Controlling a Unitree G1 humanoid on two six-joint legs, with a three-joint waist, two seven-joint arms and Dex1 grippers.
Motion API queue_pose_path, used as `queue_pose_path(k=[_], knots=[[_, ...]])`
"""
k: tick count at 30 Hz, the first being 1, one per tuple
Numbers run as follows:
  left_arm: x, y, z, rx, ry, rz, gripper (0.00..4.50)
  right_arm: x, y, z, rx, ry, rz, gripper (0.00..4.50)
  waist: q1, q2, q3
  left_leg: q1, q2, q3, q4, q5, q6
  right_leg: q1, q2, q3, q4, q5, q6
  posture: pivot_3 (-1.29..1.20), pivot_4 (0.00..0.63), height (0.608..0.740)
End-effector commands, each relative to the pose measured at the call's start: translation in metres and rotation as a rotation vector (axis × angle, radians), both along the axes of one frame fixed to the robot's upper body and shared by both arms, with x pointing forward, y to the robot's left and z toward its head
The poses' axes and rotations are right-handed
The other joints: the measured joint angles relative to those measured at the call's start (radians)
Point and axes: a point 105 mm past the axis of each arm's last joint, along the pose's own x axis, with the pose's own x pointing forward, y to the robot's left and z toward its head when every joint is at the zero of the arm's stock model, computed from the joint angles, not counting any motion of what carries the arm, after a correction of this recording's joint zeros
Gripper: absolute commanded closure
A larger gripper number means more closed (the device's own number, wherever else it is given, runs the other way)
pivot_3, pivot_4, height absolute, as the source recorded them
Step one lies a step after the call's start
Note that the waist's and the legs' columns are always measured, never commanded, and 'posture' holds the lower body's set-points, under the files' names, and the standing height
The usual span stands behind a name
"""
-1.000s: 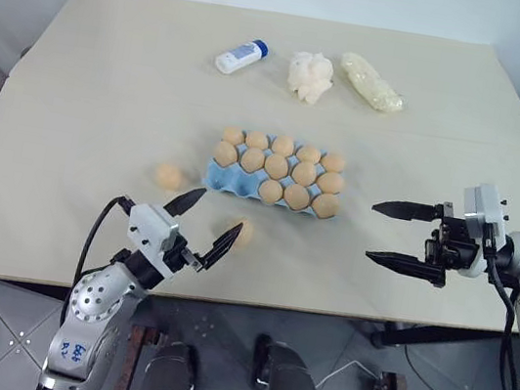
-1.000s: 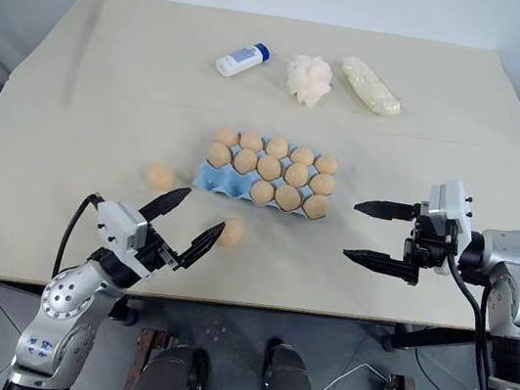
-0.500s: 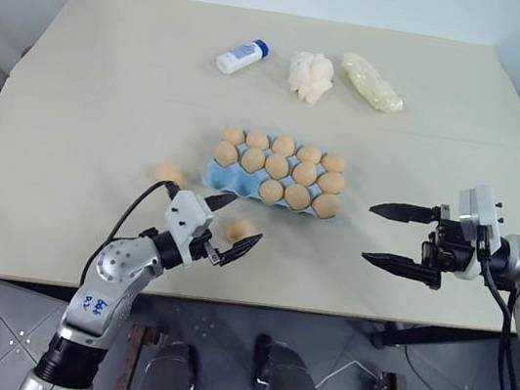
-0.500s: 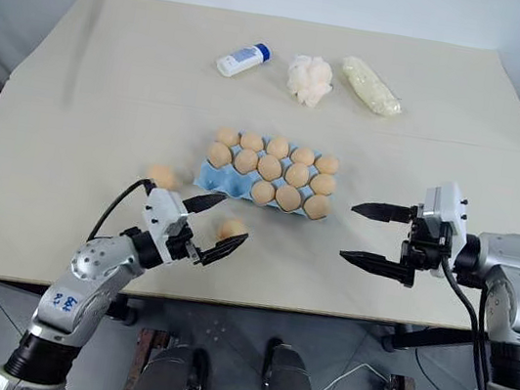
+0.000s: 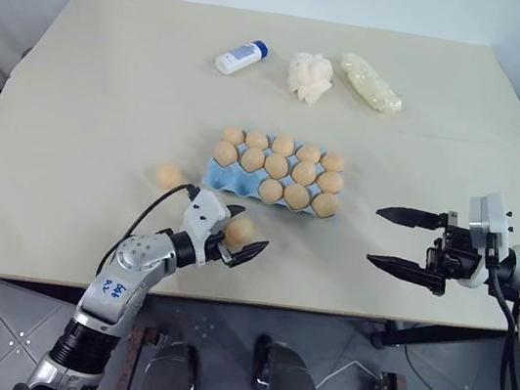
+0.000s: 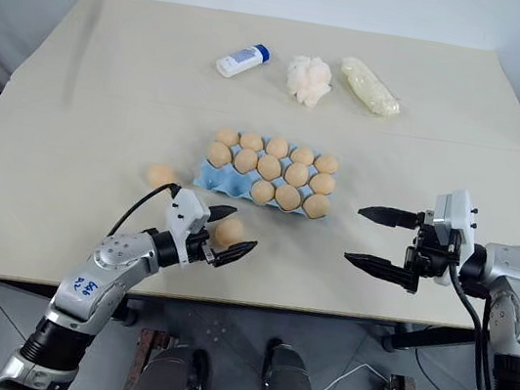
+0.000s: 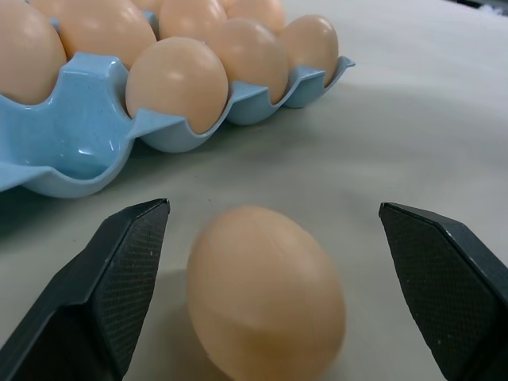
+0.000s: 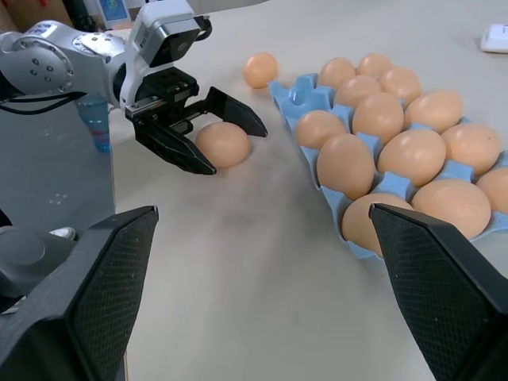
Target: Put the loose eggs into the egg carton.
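Over the last second the left claw [image 5: 235, 231] has moved down and to the right and now has a loose egg [image 5: 240, 231] between its two black fingers, which stand wide apart and are not yet touching the shell. From the left wrist view, the egg [image 7: 266, 292] sits on the worktop midway between the fingers, with clear space on either side, and the light blue egg carton [image 7: 87, 147] lies just beyond it. The carton [image 5: 226, 179] holds thirteen eggs; its two empty cups are at the end of the front row, the part closest to the left claw. A second loose egg [image 5: 169, 176] rests on the worktop beyond the left claw and to its outer side, just beside the carton's end. The right claw [image 5: 409, 243] hovers in place well apart from the carton's far end, fingers spread wide and holding nothing. The approach looks finished: the next step is probably to close on the egg and lift it to the nearest empty cup.
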Motion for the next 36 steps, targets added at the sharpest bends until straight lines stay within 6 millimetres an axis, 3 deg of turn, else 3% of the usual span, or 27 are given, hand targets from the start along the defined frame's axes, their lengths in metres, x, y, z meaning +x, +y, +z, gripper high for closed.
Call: queue_pose_path(k=[1,7,9,13,19,21,25,28,36], knots=[[0.000,-0.005,0.003,-0.017,-0.009,-0.018,0.55,-0.001,-0.003,0.013,0.007,-0.068,-0.014,0.00,0.001,0.000,0.000,0.000,0.000,0.000,0.000,0.000,0.000,0.000,0.000,0.000,0.000,0.000,0.000,0.00,0.150,0.740],[-0.001,-0.004,-0.003,0.005,0.035,-0.010,2.39,0.001,-0.005,0.014,0.003,-0.080,-0.030,0.00,0.001,0.000,0.000,0.000,0.000,0.000,0.000,0.000,0.000,0.000,0.000,0.000,0.000,0.000,0.000,0.00,0.150,0.740],[0.001,-0.002,-0.004,0.012,0.038,0.000,2.70,0.002,-0.006,0.014,0.000,-0.084,-0.035,0.00,0.001,0.000,0.000,0.000,0.000,-0.001,0.000,0.000,0.000,0.000,0.000,0.000,0.000,0.000,0.000,0.00,0.150,0.740],[0.003,-0.003,0.002,0.004,0.001,-0.005,2.77,0.003,-0.007,0.015,-0.004,-0.091,-0.040,0.00,0.001,0.000,0.000,0.000,0.000,-0.001,0.001,0.000,0.000,0.001,0.000,0.000,0.000,0.000,0.000,0.00,0.150,0.740],[0.017,-0.007,0.059,-0.132,-0.231,0.015,2.77,0.004,-0.008,0.018,0.002,-0.108,-0.045,0.00,0.003,0.000,0.000,-0.001,0.000,-0.001,0.001,0.000,0.000,0.001,0.000,0.000,0.000,0.000,0.000,0.00,0.150,0.740],[0.023,-0.006,0.069,-0.156,-0.268,0.040,2.77,0.005,-0.007,0.019,0.012,-0.116,-0.044,0.00,0.003,0.000,0.000,-0.001,-0.001,-0.001,0.002,0.000,0.001,0.001,0.000,0.000,0.000,0.001,0.001,0.00,0.150,0.740],[0.041,-0.001,0.073,-0.136,-0.317,0.123,2.77,0.006,-0.007,0.019,0.020,-0.125,-0.048,0.00,0.002,0.000,0.000,-0.001,-0.001,-0.001,0.002,0.000,0.001,0.001,0.000,0.000,0.000,0.001,0.001,0.00,0.150,0.740],[0.056,0.006,0.062,-0.096,-0.286,0.209,2.77,0.007,-0.008,0.018,0.021,-0.131,-0.057,0.00,0.002,0.000,0.000,-0.001,-0.001,-0.001,0.002,0.001,0.001,0.001,0.000,0.000,0.001,0.001,0.001,0.00,0.150,0.740],[0.064,-0.003,0.057,-0.116,-0.286,0.198,2.77,0.006,-0.007,0.016,0.022,-0.131,-0.065,0.00,0.003,0.000,0.000,-0.002,-0.001,-0.002,0.004,0.000,0.001,0.001,0.000,0.000,0.001,0.001,0.002,0.00,0.150,0.740]])
